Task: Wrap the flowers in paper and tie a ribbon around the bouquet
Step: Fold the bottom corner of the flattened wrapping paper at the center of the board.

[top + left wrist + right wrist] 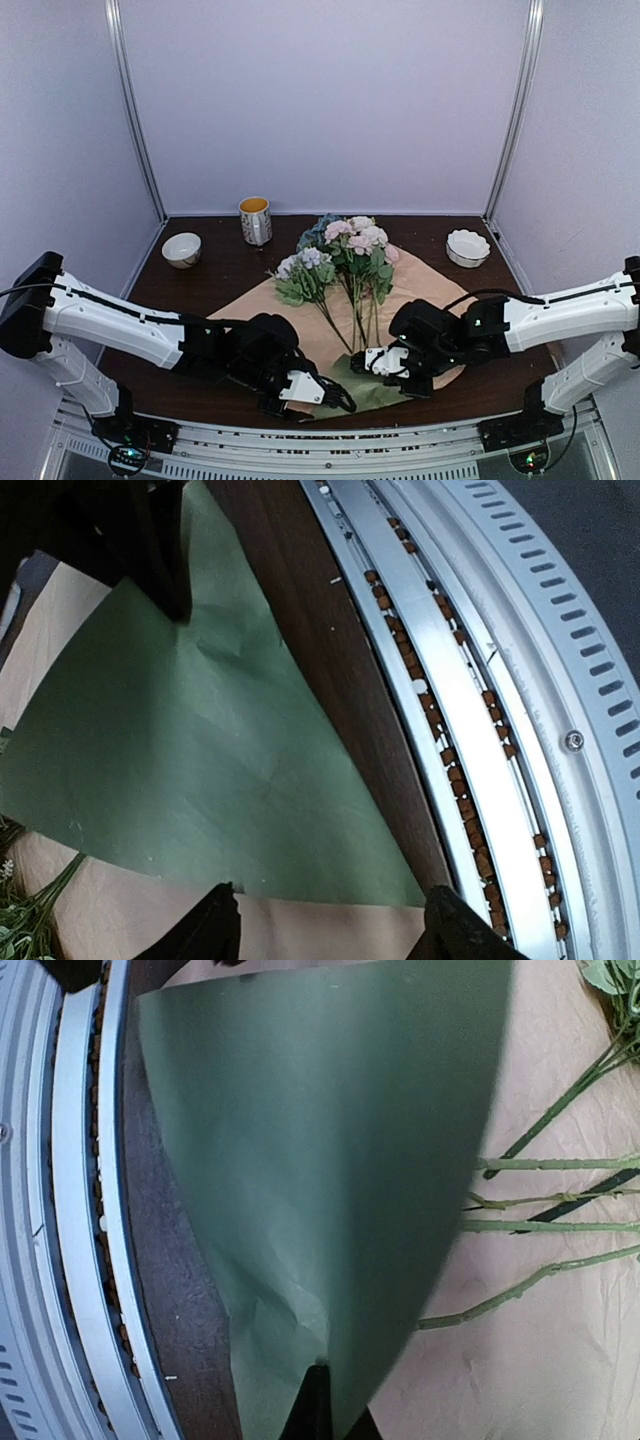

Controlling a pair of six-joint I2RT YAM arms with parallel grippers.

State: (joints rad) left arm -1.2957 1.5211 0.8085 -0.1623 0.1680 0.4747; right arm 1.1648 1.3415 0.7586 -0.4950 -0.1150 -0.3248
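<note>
The paper (425,285) lies tan face up on the dark table, and the flowers (345,255) rest on it with their stems (560,1225) toward me. Its near corner is folded up and over, showing the sage-green face (368,395) (200,730) (320,1160). My right gripper (362,365) (325,1410) is shut on the edge of this green flap, holding it lifted over the stem ends. My left gripper (340,398) (335,925) is open just above the flap's fold line near the table's front edge, with nothing between its fingers. The ribbon is out of view.
A mug (255,220) stands at the back, flanked by a white bowl at the left (181,249) and another at the right (468,247). A slotted metal rail (480,730) runs along the table's near edge, close to the paper's folded corner.
</note>
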